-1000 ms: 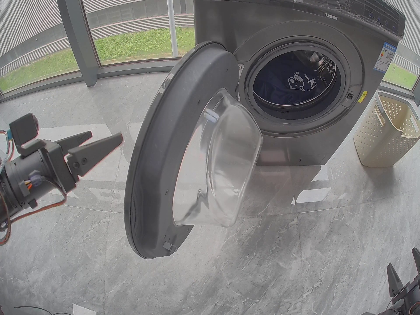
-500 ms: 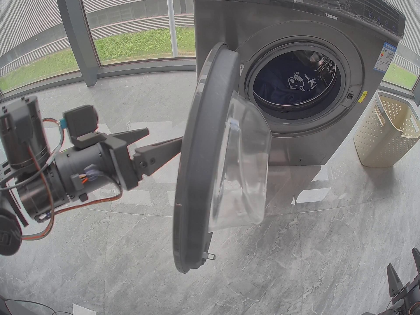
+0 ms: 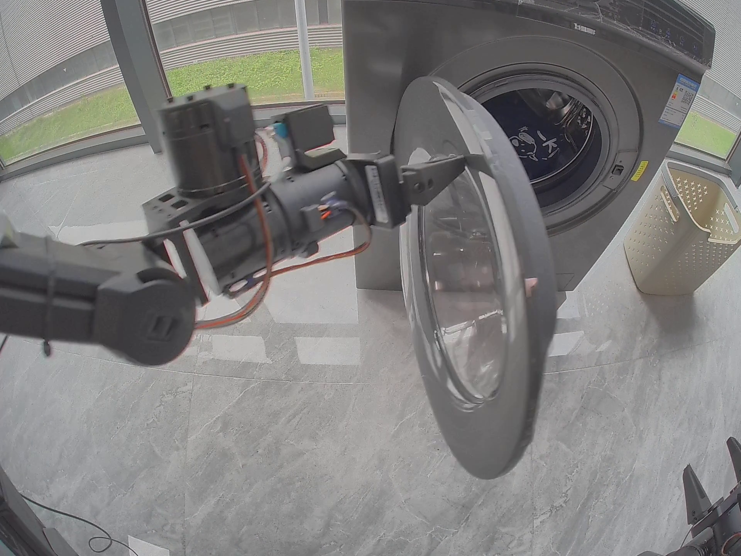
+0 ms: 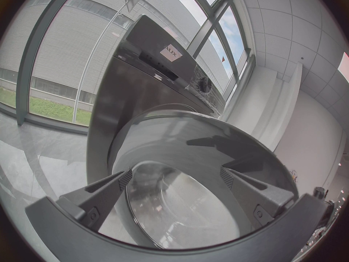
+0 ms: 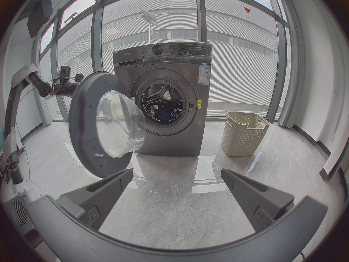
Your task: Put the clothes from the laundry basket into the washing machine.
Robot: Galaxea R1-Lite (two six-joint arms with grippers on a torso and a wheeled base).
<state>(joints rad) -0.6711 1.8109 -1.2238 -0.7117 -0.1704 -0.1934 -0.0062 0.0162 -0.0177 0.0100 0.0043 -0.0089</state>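
The grey washing machine [image 3: 432,32] stands ahead with its round door [image 3: 494,395] swung partway across the drum mouth. Dark clothes [image 3: 532,137] with a white print lie inside the drum. My left gripper [image 3: 455,167] is open, its fingertips against the upper part of the door's outer face; in the left wrist view the left gripper [image 4: 175,173] spans the door [image 4: 174,135] close up. The cream laundry basket [image 3: 679,233] stands on the floor to the right of the machine. My right gripper [image 5: 176,173] hangs open and holds nothing, low at the right [image 3: 718,496].
Grey tiled floor spreads out before the machine. Large windows run behind and to the left. From the right wrist view, the machine [image 5: 163,60], its door [image 5: 81,128], the basket [image 5: 243,133] and the left arm [image 5: 63,86] all stand across open floor.
My left arm has swung right against the door. The door has turned from wide open to partway shut, its outer face now toward the head camera.
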